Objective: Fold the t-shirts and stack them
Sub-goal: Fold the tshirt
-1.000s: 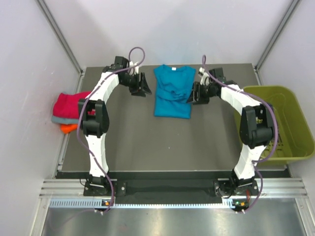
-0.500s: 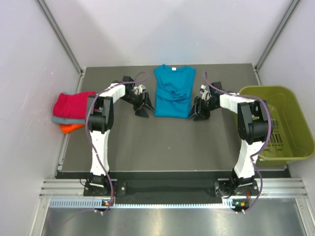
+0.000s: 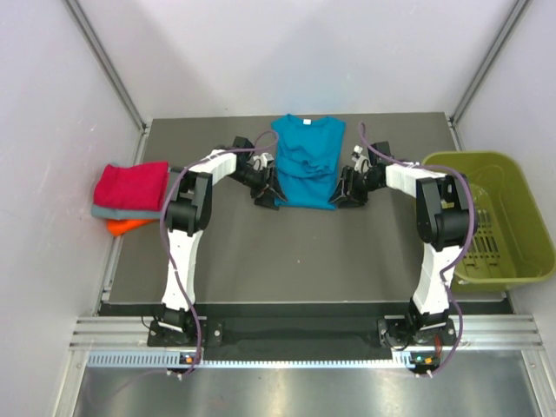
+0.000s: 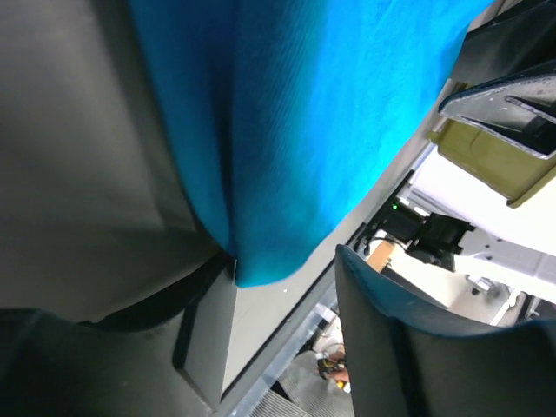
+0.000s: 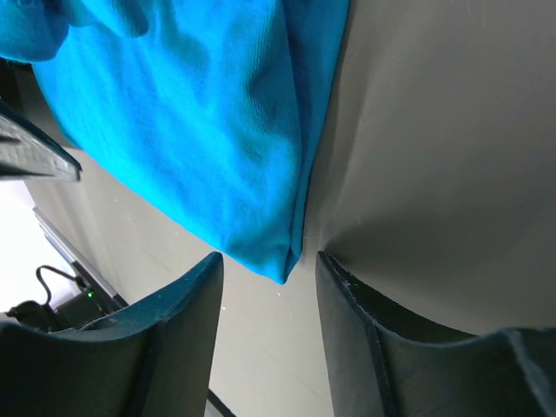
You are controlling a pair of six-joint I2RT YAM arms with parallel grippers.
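Observation:
The teal-blue t-shirt (image 3: 305,162) lies flat at the back middle of the table with its sides folded in. My left gripper (image 3: 267,193) is low at the shirt's near left corner and stands open. In the left wrist view the teal cloth (image 4: 287,130) ends in a corner right beside one finger of the left gripper (image 4: 291,269). My right gripper (image 3: 341,191) is open at the near right corner. The right wrist view shows that corner of the shirt (image 5: 217,130) reaching between the tips of the right gripper (image 5: 269,261). Folded magenta-red (image 3: 132,184), grey (image 3: 109,211) and orange (image 3: 122,227) t-shirts are stacked at the left edge.
An olive-green plastic bin (image 3: 521,187) stands off the table's right side, beyond the right arm. White walls and slanted metal posts close in the back and sides. Both arm bases sit on the rail at the near edge.
Both grippers have come down from beside the shirt's upper sides toward me, the left one also inward, and now sit at its near hem corners. The teal shirt has not moved.

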